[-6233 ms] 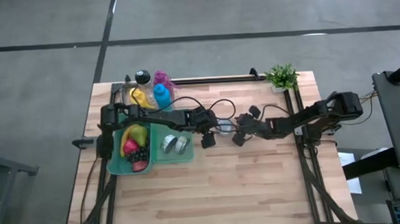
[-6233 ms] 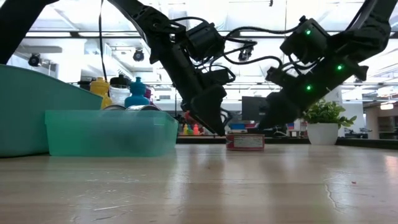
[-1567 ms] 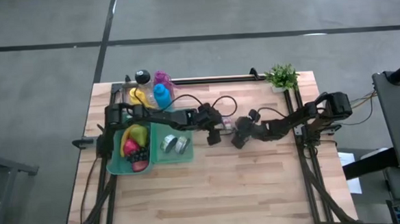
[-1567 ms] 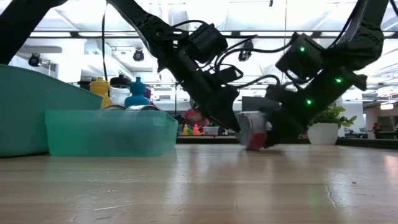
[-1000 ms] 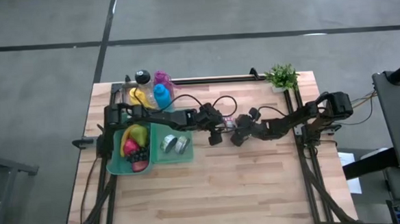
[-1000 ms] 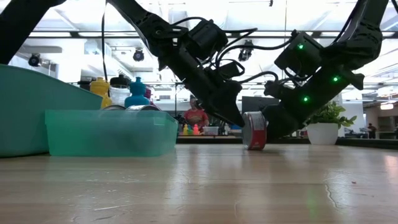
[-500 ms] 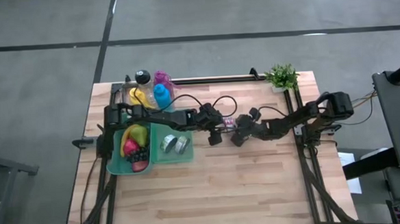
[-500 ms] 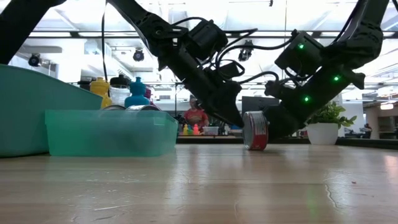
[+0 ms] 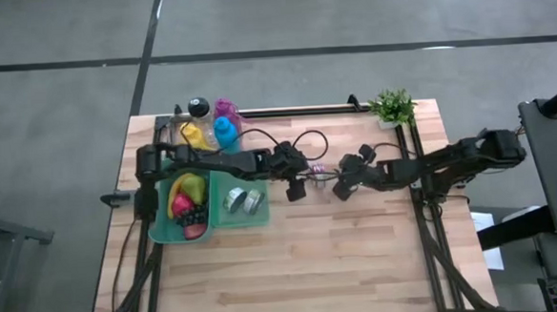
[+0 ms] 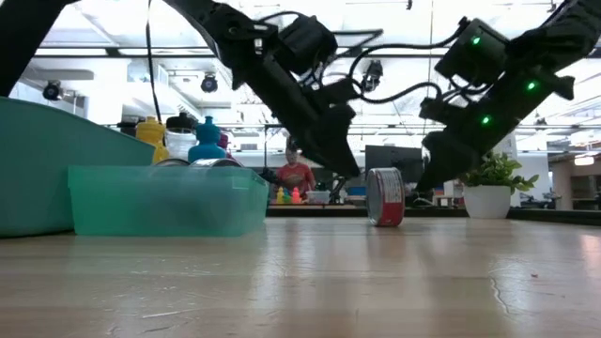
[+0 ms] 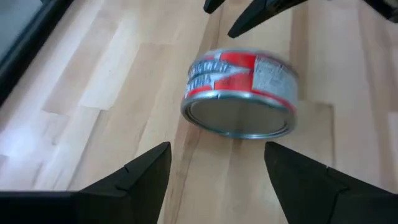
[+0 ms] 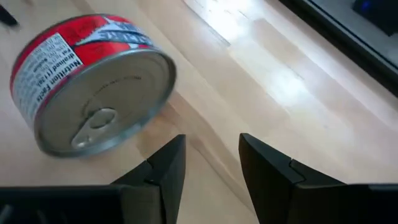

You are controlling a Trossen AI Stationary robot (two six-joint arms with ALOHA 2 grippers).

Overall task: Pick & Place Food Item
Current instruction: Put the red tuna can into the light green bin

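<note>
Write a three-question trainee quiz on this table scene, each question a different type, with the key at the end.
1. True or false: the red-labelled can lies flat on its lid.
2. Pick one. The can is: A, clamped in the left pincer; B, clamped in the right pincer; C, free on the table between the two pincers.
3. Short answer: what stands at the table's far right corner in the high view?

Key: 1 false, it stands on its curved side. 2 C. 3 The potted plant.
</note>
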